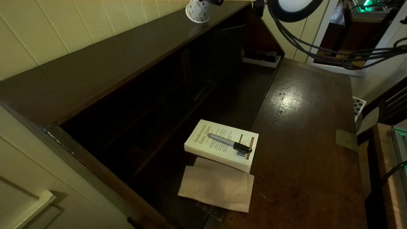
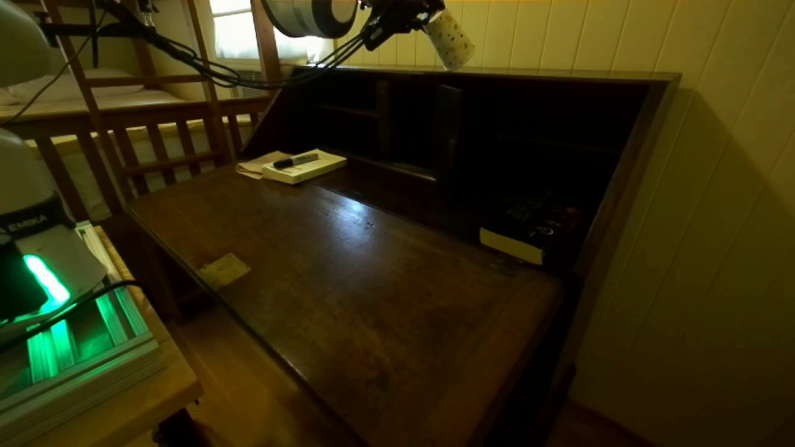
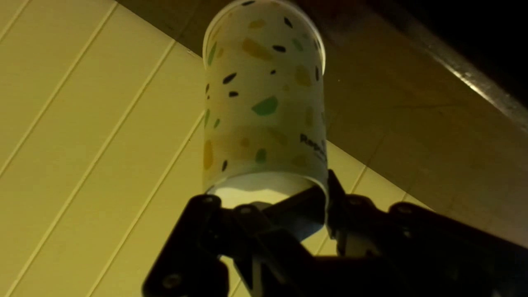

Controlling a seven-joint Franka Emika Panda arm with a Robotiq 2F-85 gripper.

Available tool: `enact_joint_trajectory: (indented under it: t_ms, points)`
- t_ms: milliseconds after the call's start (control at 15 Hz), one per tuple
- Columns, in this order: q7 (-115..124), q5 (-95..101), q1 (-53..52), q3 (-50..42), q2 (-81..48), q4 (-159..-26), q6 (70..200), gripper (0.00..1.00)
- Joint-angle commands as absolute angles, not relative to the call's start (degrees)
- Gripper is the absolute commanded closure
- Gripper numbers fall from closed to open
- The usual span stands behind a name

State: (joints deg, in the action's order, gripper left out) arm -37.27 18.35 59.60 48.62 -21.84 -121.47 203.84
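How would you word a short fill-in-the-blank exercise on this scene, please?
The gripper holds a speckled ____.
The marker lies on a ____.
The printed title reads Andersen's ____ Tales.
The robot's base light glows ____.
Missing words: cup; book; Fairy; green.

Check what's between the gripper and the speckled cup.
Nothing, no gap: the gripper is shut on the near edge of the speckled cup, jaws either side of its wall. The wrist view shows it.
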Motion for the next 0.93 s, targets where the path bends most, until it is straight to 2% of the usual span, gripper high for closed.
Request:
enact_joint_trajectory:
  t_ms: [0,200,333,667,867]
  points:
    - [-40.9,14.7,52.7,43.9,-25.7,-118.6,207.3,0.99]
    - [-41.9,12.3,48.5,41.3,-27.2,-117.1,208.7,0.99]
    - [-42.1,11.1,46.5,40.2,-27.6,-116.4,208.9,0.71]
    - [-39.9,8.7,44.0,39.1,-26.9,-117.4,206.5,0.38]
    - [-37.1,8.9,45.4,41.2,-25.8,-118.0,203.7,0.15]
